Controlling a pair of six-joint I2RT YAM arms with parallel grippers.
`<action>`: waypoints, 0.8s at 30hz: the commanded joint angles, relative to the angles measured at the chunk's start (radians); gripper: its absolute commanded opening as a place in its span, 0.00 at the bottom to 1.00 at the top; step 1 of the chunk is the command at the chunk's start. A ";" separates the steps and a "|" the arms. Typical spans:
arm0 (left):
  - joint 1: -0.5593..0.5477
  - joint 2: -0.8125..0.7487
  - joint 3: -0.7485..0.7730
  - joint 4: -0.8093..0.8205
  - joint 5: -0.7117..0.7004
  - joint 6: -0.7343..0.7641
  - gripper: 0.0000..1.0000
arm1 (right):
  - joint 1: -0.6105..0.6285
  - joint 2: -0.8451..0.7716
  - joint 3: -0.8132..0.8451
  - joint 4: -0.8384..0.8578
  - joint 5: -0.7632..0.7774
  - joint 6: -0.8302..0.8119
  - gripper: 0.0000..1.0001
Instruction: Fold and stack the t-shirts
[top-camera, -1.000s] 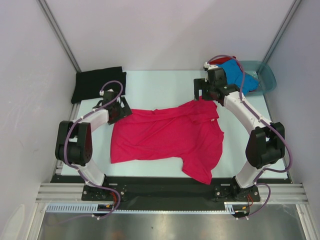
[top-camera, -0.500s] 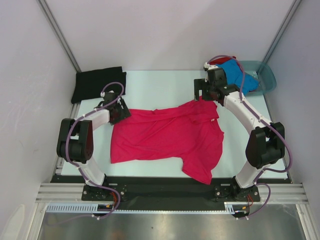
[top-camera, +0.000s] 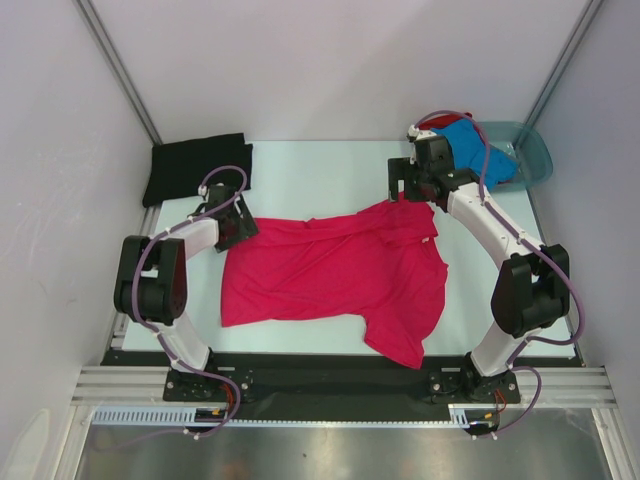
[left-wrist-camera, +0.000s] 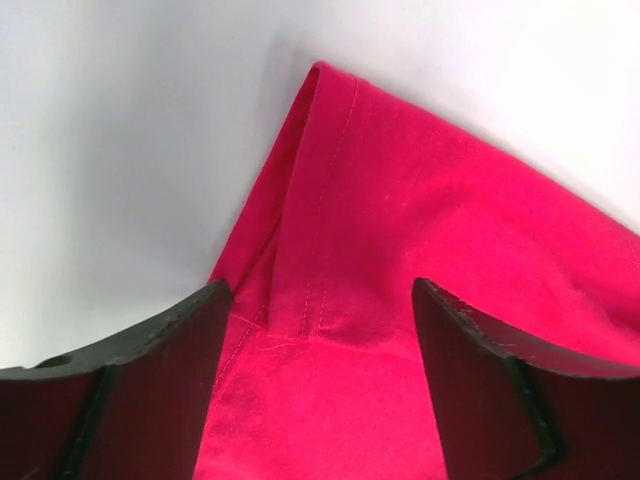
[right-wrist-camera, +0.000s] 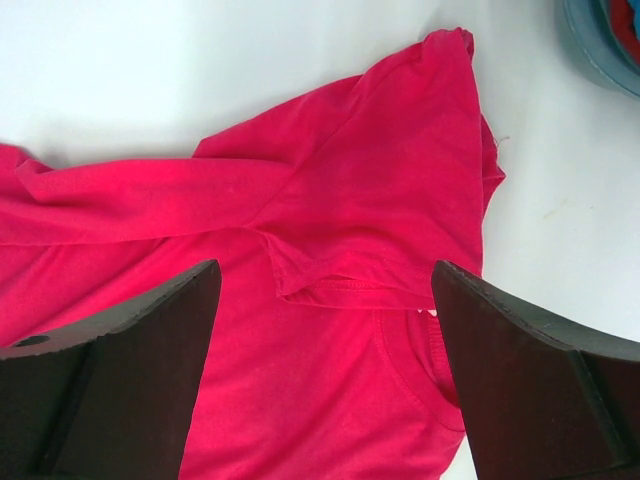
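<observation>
Top view with both wrist views. The magenta-pink t-shirt (top-camera: 335, 275) lies spread, somewhat rumpled, on the table (top-camera: 320, 170). Its long axis runs left to right between the two arms, with the hem end to the left and the neckline end to the right. The left claw (left-wrist-camera: 318, 300) hangs just over the far-left corner of the cloth. Its jaws stand apart on either side of the stitched edge and clamp nothing. The right claw (right-wrist-camera: 325, 272) hangs over the far-right sleeve, which lies doubled back on the body beside the neckline. Its jaws are also wide open and empty.

Each arm is thus the nearer one to its own far corner, and the cloth lies directly below and toward the near edge from both claws. A matched pinch at these two corners would probably let the far edge be drawn toward the bases.

A black t-shirt (top-camera: 195, 168) lies folded at the far-left corner of the table. A blue t-shirt (top-camera: 480, 148) and a red t-shirt (top-camera: 432, 122) are heaped at the teal basin (top-camera: 538, 150), far right.
</observation>
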 joint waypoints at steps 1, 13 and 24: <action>0.009 0.027 0.013 0.019 0.014 0.010 0.78 | 0.000 -0.012 0.007 -0.001 0.019 -0.011 0.92; 0.009 0.004 0.002 0.024 0.031 0.015 0.45 | 0.000 -0.009 0.008 -0.004 0.019 -0.011 0.92; 0.009 -0.055 0.010 -0.004 0.003 0.018 0.64 | -0.001 -0.006 0.008 -0.006 0.015 -0.013 0.93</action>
